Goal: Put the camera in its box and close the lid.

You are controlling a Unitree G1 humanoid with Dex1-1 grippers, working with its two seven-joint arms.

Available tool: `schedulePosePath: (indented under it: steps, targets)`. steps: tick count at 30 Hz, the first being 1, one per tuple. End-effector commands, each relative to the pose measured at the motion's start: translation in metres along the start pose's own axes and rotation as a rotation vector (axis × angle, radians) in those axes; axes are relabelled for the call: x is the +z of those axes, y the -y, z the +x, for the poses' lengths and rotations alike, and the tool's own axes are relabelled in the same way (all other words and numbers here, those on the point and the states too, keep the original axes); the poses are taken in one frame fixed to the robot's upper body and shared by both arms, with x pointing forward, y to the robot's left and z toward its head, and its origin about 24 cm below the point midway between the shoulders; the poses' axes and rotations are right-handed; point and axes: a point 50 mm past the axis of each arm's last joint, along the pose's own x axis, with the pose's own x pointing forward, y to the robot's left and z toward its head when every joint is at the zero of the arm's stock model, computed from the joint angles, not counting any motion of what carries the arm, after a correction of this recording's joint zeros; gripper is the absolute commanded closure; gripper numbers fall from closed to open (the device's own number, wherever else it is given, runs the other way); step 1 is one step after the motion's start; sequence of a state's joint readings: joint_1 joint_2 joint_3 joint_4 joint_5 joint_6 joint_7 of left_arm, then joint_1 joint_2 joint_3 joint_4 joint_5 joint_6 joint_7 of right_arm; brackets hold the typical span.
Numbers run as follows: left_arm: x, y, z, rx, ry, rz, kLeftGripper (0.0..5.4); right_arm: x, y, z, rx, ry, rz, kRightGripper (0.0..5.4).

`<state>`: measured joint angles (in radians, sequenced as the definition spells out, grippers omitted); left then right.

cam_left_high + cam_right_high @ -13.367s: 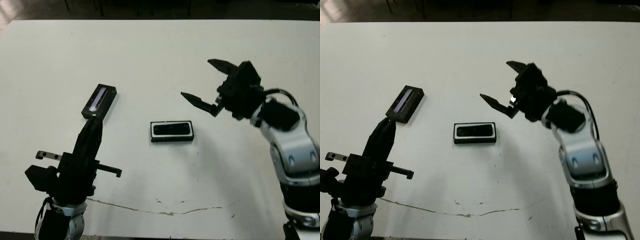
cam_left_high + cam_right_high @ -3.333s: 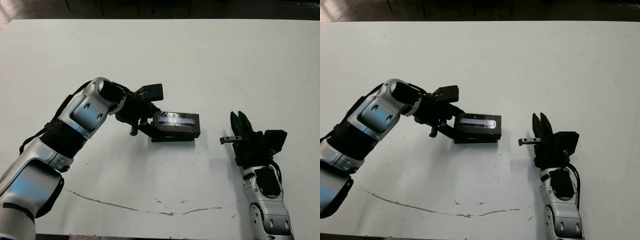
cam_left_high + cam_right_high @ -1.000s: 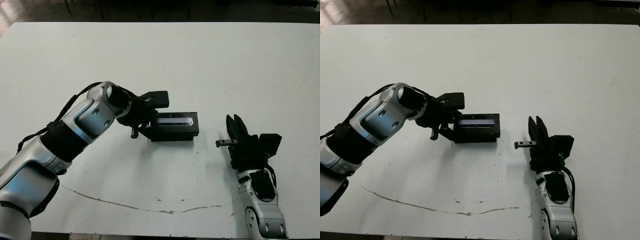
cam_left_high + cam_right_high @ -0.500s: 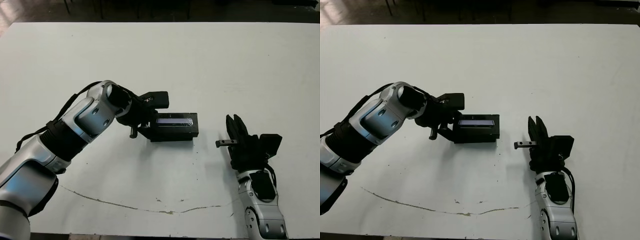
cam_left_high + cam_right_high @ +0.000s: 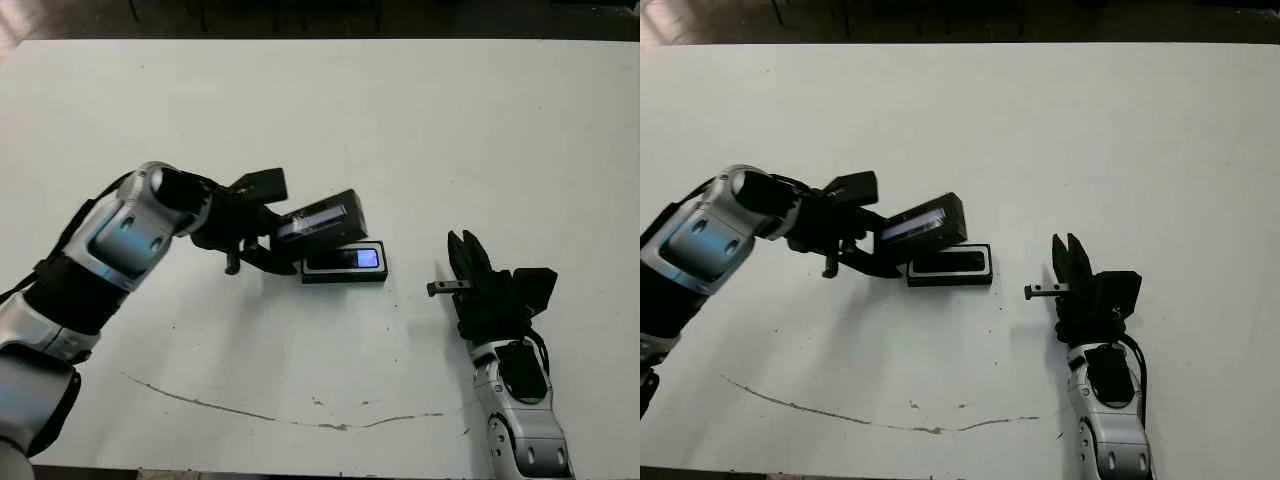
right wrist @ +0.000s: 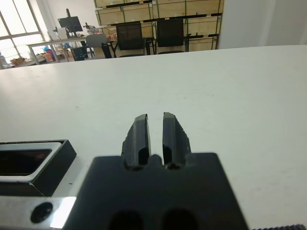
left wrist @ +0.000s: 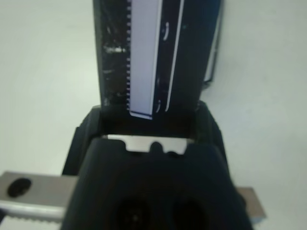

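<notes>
Left gripper (image 5: 262, 248) holds lid (image 5: 318, 222) tilted above box (image 5: 344, 263), camera (image 5: 345, 259) inside. Right gripper (image 5: 464, 251), fingers together, at box's 3 o'clock.

Left hand (image 5: 262, 240) clamped and reaching inward; right hand (image 5: 470, 262) pinched together, idle.

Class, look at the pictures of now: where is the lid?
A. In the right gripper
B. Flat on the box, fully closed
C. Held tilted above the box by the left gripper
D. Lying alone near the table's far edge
C: the left gripper holds the lid tilted above the box, whose camera shows uncovered.
</notes>
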<state>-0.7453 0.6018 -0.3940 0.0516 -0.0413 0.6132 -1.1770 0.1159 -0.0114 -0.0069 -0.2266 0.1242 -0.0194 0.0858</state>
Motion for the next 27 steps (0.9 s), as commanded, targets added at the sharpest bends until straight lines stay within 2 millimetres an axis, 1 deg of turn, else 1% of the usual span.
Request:
schedulePosePath:
  steps: [1, 4, 10, 13, 20, 27]
  targets:
    - [-0.01, 0.001, -0.005, 0.003, 0.009, -0.053, 3.67, -0.007, 0.004, -0.003, -0.006, -0.033, 0.002, 5.4]
    - [-0.014, 0.002, -0.006, 0.016, -0.005, -0.048, 3.67, -0.007, 0.003, -0.002, -0.009, -0.038, -0.019, 5.4]
    - [-0.02, 0.004, 0.0, 0.025, -0.008, -0.052, 3.67, -0.006, 0.003, -0.003, -0.013, -0.043, -0.026, 5.4]
    - [-0.022, 0.006, 0.004, 0.004, 0.002, -0.06, 3.67, -0.006, 0.003, -0.004, -0.011, -0.049, 0.0, 5.4]
    - [-0.024, 0.011, 0.016, -0.054, -0.003, -0.029, 3.67, -0.007, 0.002, -0.004, -0.011, -0.043, -0.006, 5.4]
    - [-0.029, 0.015, 0.029, -0.091, -0.011, -0.034, 3.67, -0.007, 0.004, -0.005, -0.014, -0.043, -0.008, 5.4]
